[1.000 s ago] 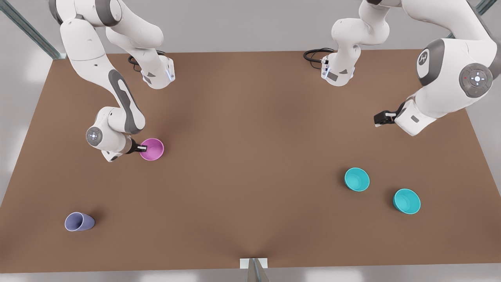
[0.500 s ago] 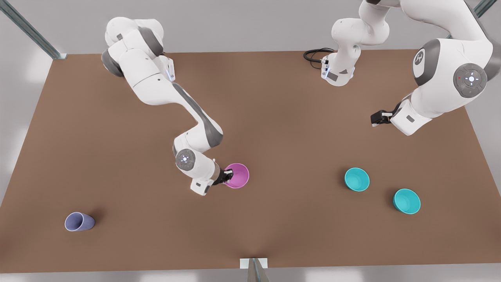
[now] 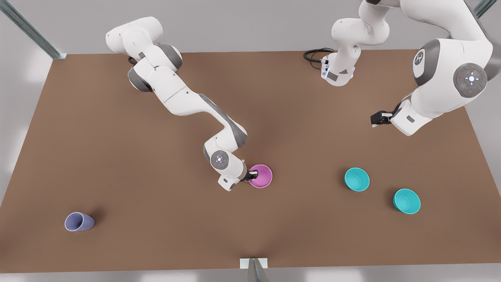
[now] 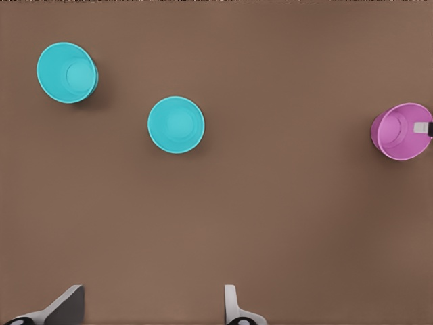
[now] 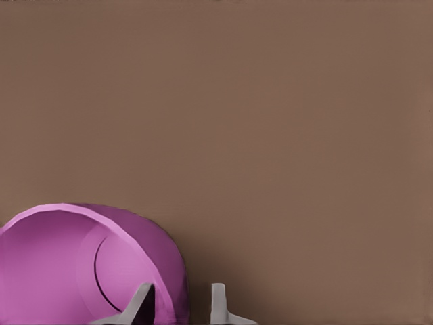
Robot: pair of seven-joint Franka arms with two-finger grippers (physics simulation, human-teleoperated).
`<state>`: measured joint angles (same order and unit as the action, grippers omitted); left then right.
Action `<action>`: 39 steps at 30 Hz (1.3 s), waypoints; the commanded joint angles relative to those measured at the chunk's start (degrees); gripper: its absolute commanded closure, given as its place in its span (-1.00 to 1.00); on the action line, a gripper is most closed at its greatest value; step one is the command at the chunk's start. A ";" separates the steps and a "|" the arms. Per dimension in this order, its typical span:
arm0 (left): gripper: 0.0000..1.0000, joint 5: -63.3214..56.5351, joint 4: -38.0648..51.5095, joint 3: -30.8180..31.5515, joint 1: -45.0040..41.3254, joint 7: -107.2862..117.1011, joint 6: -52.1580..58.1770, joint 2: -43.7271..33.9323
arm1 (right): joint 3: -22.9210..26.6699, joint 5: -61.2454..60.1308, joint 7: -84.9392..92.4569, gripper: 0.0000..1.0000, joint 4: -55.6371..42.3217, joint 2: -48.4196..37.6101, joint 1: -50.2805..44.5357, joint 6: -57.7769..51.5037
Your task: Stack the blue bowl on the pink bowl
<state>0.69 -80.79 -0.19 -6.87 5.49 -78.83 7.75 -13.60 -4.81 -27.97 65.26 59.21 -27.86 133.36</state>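
Here the right gripper (image 3: pixel 252 174) stands open around the rim of the pink bowl (image 3: pixel 261 176), one finger inside and one outside the wall, as the right wrist view shows with the fingers (image 5: pixel 218 302) straddling the pink bowl (image 5: pixel 88 264). The bowl sits near the middle of the brown table (image 3: pixel 250 117), upright with its opening facing up. The right arm reaches in from the far corner at the front view's left. The left gripper (image 3: pixel 376 118) hangs well above the table at the front view's right, its fingers (image 4: pixel 231 302) spread wide apart and holding nothing; the left arm waits there. Below it, toward the near edge, stand two turquoise bowls: the blue bowl (image 3: pixel 357 179), the one nearer the pink bowl, and a second turquoise bowl (image 3: pixel 406 201) beside it toward the front view's right, the two apart from each other. In the left wrist view the blue bowl (image 4: pixel 176 124) lies between the second turquoise bowl (image 4: pixel 67 72) and the pink bowl (image 4: pixel 402 131). A lavender cup (image 3: pixel 79 222) stands upright near the near corner at the front view's left, well apart from everything else.
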 commanded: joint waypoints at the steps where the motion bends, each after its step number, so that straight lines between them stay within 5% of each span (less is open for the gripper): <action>1: -1.00 0.10 0.10 0.19 -0.78 0.40 -1.94 0.07 | -0.02 2.52 -13.87 -1.00 0.04 -0.23 0.00 0.59; 4: -1.00 -0.08 0.98 -0.34 -0.78 0.58 -4.67 1.03 | 0.07 2.70 -11.49 -1.00 0.04 -4.35 3.15 -0.90; 7: -1.00 0.71 -7.18 -0.69 0.01 0.93 -13.37 -1.51 | -1.86 -1.69 0.80 -1.00 0.92 -11.31 16.07 -23.65; 9: -1.00 2.20 -13.78 -0.69 2.91 2.42 -27.32 6.83 | -1.96 -1.09 24.26 -1.00 1.18 -14.74 31.63 -42.29; 12: -1.00 9.15 -14.40 -0.69 7.39 -13.56 -39.73 17.03 | -1.96 2.43 48.71 -1.00 3.64 -24.04 50.53 -55.92; 18: -1.00 9.59 -13.69 -0.69 9.24 -24.46 -46.95 25.30 | -1.96 4.63 45.55 -1.00 25.18 -61.14 50.45 -53.46; 24: -1.00 9.50 -14.49 -0.69 11.17 -29.57 -46.33 28.72 | -2.92 8.94 45.55 -1.00 19.56 -57.81 49.48 -55.40; 26: -1.00 9.59 -15.10 -0.69 11.44 -29.57 -43.26 28.73 | 1.56 9.47 45.55 -1.00 19.11 -57.72 44.30 -55.57; 31: -1.00 9.85 -15.10 -0.95 11.61 -29.39 -43.87 31.27 | 1.56 9.82 45.46 -1.00 19.29 -56.13 44.91 -55.49; 33: -0.32 9.85 -15.10 -0.95 11.61 -29.13 -43.95 31.54 | 1.65 9.91 45.55 -1.00 19.38 -55.61 45.09 -55.40; 36: -0.29 13.28 -15.01 -0.86 11.61 -29.04 -44.13 32.06 | 1.56 9.91 45.72 -1.00 19.29 -55.34 45.00 -55.49; 39: 0.10 13.98 -14.93 -0.69 11.61 -28.95 -44.22 32.50 | 1.56 9.99 45.46 -1.00 17.88 -54.29 45.35 -55.57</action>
<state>13.72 -95.78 -0.92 4.74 -16.89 -122.82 40.21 -11.89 5.09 9.16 83.16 4.92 20.99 78.15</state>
